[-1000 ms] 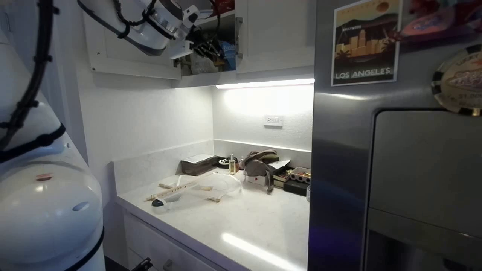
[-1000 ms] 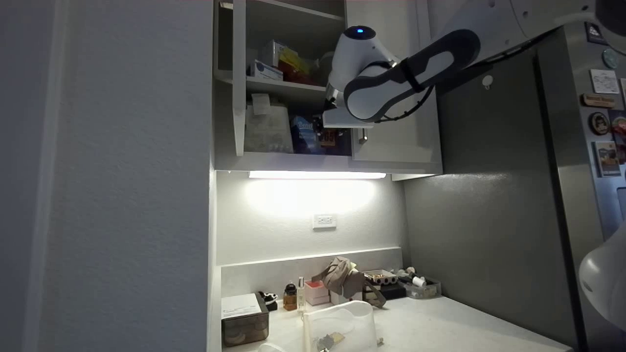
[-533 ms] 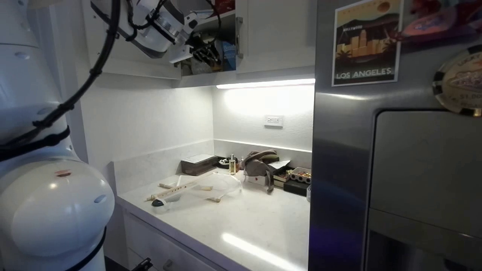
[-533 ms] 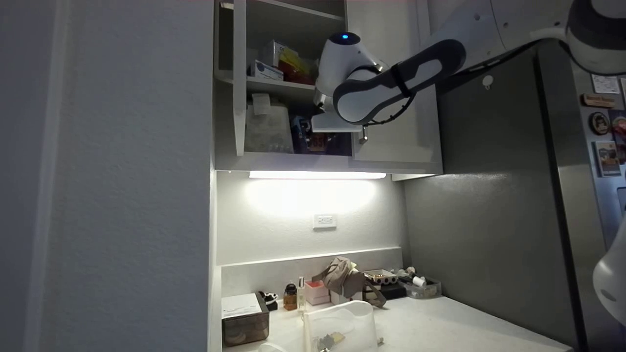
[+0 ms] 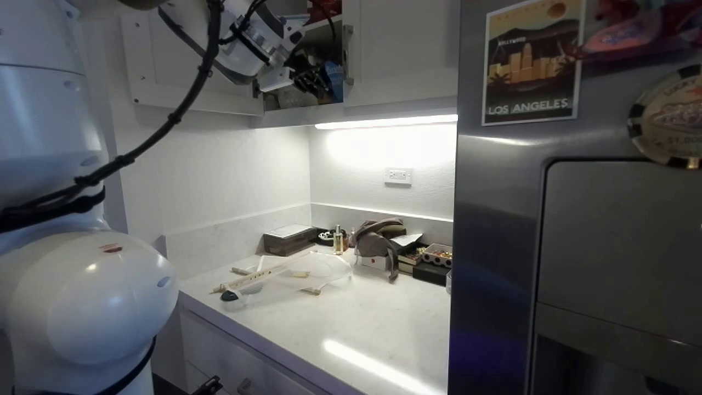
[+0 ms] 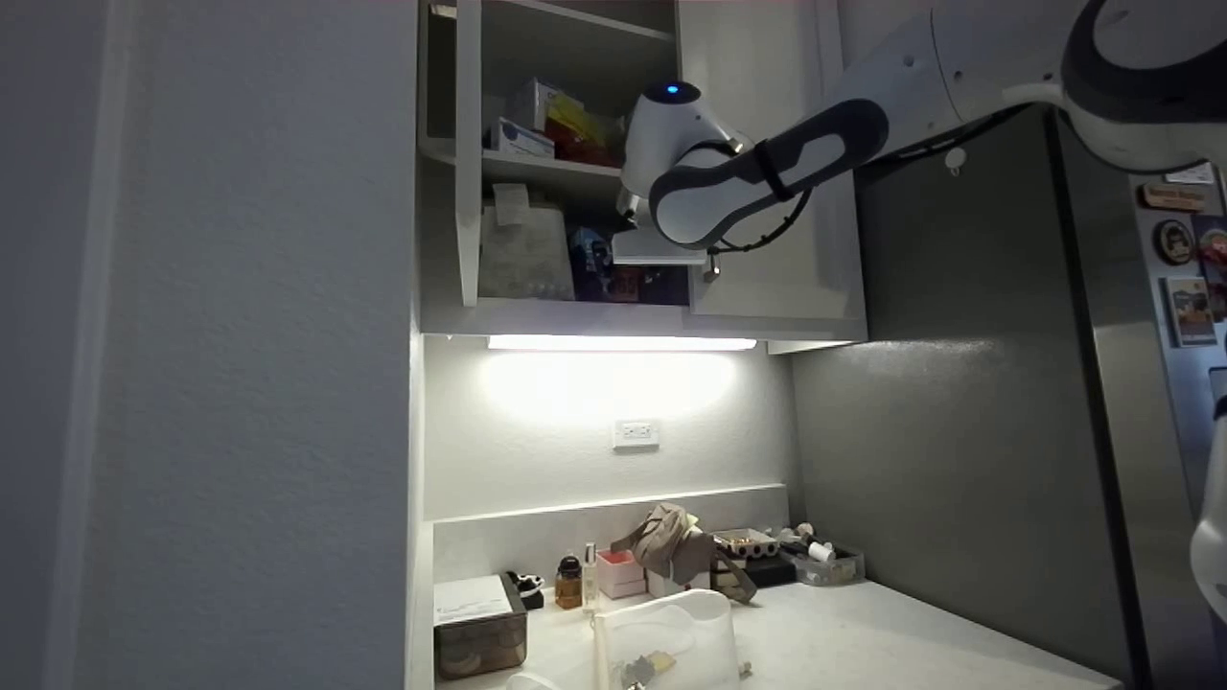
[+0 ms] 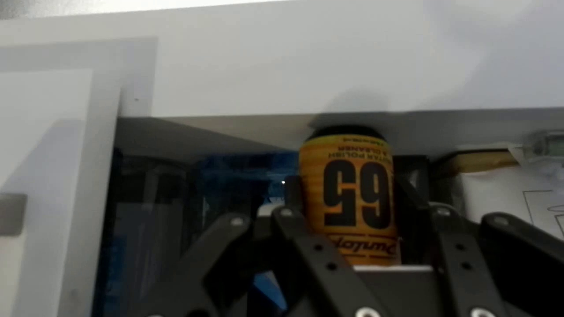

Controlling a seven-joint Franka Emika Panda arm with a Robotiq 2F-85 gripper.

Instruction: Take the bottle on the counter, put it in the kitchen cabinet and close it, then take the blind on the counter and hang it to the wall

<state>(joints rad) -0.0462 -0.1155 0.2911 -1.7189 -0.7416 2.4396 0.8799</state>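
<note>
Standing open at the left edge of the kitchen cabinet (image 6: 575, 316), the left door (image 6: 469, 144) gave access to its bottom shelf (image 7: 264, 127). Below it, a smoky box (image 6: 489, 640) sat against the left edge of the counter (image 6: 920, 632). A translucent bin (image 6: 527, 254) took up the shelf's left end, and under that, by the counter's back edge, stood an amber flask (image 6: 568, 583) with a dark cap.

Farther right, the gripper (image 7: 346, 187) was clamped on the orange-labelled bottle (image 7: 352, 200), marked 65, which I took for the task's own, with a blue packet (image 5: 335, 77) behind. The bottle was upright, its base down by the shelf's front edge; whether the two touched I could not tell. Beneath, the wall (image 6: 537, 470) bore an outlet plate (image 6: 636, 433); the blind (image 6: 685, 618) was not on it but lay on the counter, toward the left edge and well forward of the back one. Past all this, toward the cabinet's right edge, the right door (image 6: 796, 278) was shut.

The step in hand looked to be setting the bottle in the cabinet, with the closing and the hanging not yet begun. The next move called for easing the base squarely onto the shelf, a little in from its front edge, then parting the jaws and drawing straight back without toppling anything. Only then could the left door swing shut.
</note>
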